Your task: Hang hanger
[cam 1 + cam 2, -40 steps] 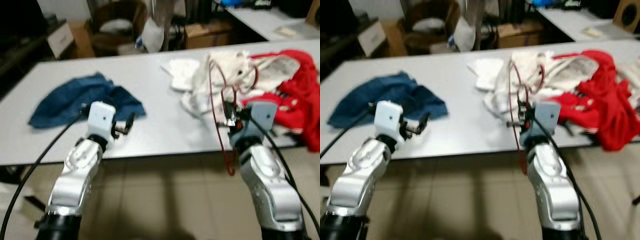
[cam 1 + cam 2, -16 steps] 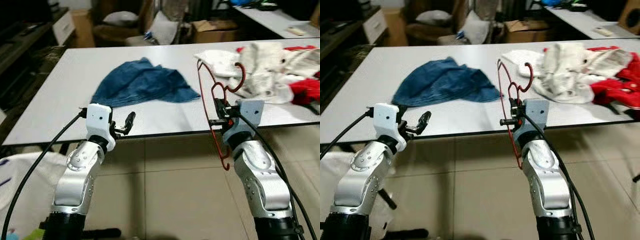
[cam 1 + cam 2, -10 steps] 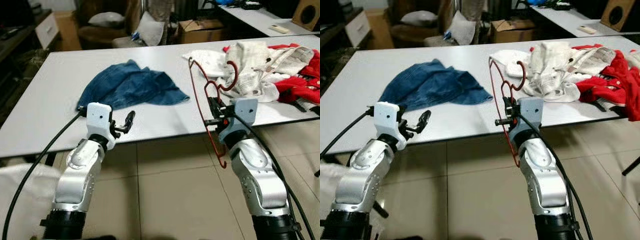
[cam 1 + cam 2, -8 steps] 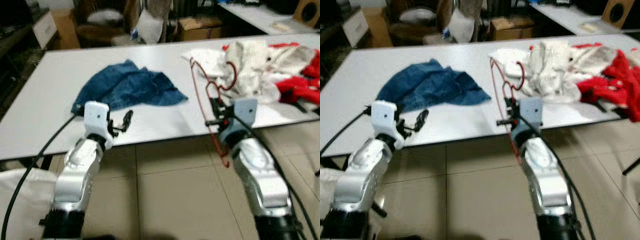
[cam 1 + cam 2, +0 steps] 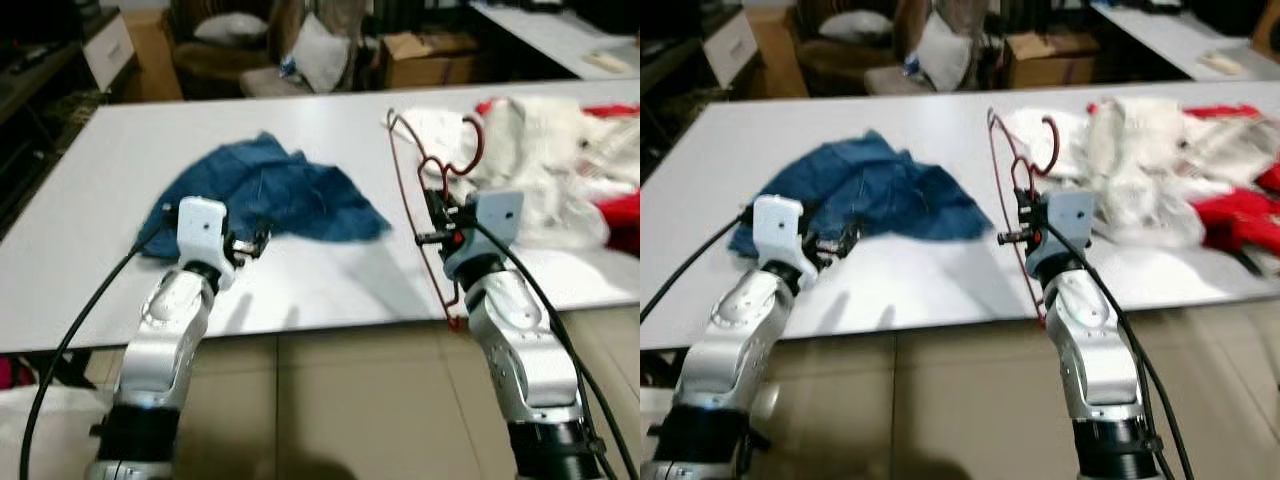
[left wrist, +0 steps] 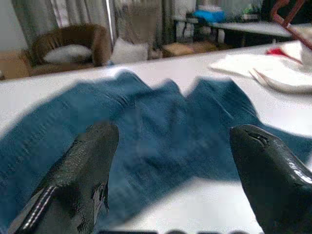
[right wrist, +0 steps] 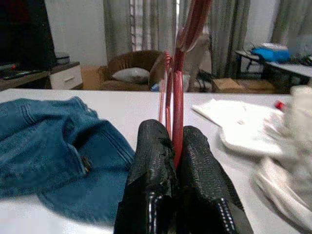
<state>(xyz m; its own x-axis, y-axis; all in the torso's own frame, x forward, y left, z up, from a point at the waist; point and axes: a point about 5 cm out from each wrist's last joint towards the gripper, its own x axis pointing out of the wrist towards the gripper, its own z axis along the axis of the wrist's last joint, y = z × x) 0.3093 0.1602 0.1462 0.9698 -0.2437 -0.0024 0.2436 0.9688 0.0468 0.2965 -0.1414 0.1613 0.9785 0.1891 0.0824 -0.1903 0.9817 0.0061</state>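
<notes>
No writing can be read anywhere. The right pincer (image 7: 178, 161) is clamped on the red hanger (image 5: 418, 190), holding it upright over the near edge of the white bench (image 5: 80, 250), hook uppermost; its lower end hangs past the edge. The left pincer (image 6: 170, 146) stands wide apart, empty, just short of the jeans (image 5: 270, 195) crumpled on the bench. Farther right lie white clothes (image 5: 540, 170) and a red garment (image 5: 1235, 215), cut off by the frame. The head views are slightly blurred.
</notes>
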